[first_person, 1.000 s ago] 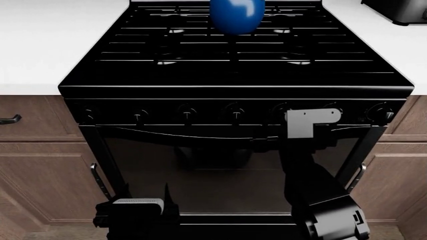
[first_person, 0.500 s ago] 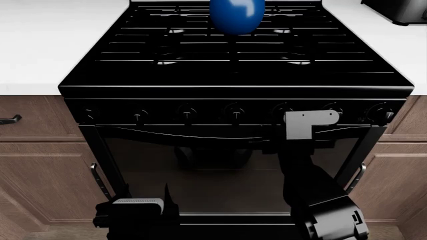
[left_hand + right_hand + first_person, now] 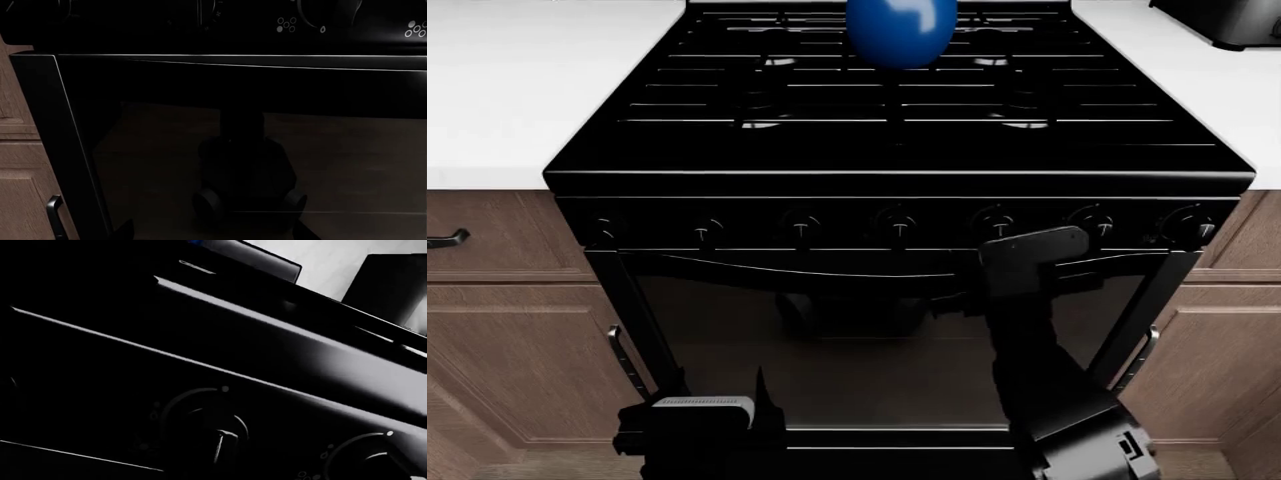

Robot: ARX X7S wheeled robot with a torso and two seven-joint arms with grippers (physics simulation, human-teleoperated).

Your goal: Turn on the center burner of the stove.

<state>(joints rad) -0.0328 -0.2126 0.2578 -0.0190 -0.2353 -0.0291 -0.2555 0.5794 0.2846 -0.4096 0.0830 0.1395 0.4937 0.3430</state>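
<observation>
The glossy black stove (image 3: 894,110) fills the head view, with black grates, a row of seven small round knobs and a dark oven door (image 3: 868,340). The middle knob (image 3: 897,224) stands free. My right gripper (image 3: 1028,258) is raised to the knob row, just below the fifth knob (image 3: 993,220) and to its right; its wrist hides the jaws. The right wrist view shows one knob (image 3: 208,426) close ahead and another (image 3: 373,456) beside it. My left gripper (image 3: 701,415) is low before the oven door (image 3: 253,150), fingers spread and empty.
A blue round object (image 3: 901,30) sits on the rear grates. A black toaster (image 3: 1228,20) stands on the white counter (image 3: 507,90) at the back right. Brown wooden cabinets with dark handles (image 3: 447,240) flank the stove on both sides.
My right wrist has rolled, so its light grey bracket face now looks dark, and it has shifted slightly left and down by the knob row. The left arm has not moved.
</observation>
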